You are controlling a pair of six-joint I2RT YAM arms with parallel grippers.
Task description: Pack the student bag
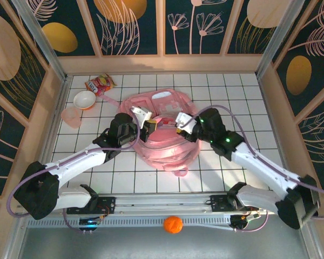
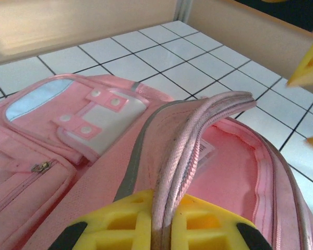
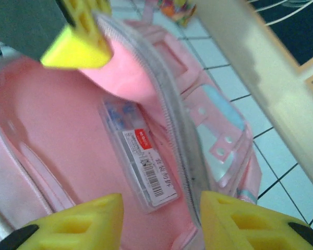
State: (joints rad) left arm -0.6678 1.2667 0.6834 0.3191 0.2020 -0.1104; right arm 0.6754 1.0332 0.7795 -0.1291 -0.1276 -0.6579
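The student bag [image 1: 167, 154], a light-pink backpack, lies flat in the middle of the tiled table with its main compartment gaping. My left gripper [image 1: 146, 121] is shut on the bag's zipper rim [image 2: 198, 130] and holds that edge lifted; the rim runs between the yellow fingers [image 2: 164, 208]. My right gripper [image 1: 181, 123] hangs open over the opening [image 3: 161, 208], with nothing between its fingers. Below it, a clear plastic case [image 3: 138, 156] with a barcode label lies on the pink lining [image 3: 47, 125]. The raised zipper edge [image 3: 167, 114] passes close by the right-hand fingertip.
At the back left of the table are a snack packet [image 1: 100, 83], a white bowl [image 1: 84, 99] and a pink cup [image 1: 71, 116]. An orange ball [image 1: 173, 224] sits in front of the arm rail. Wooden walls enclose the table on three sides.
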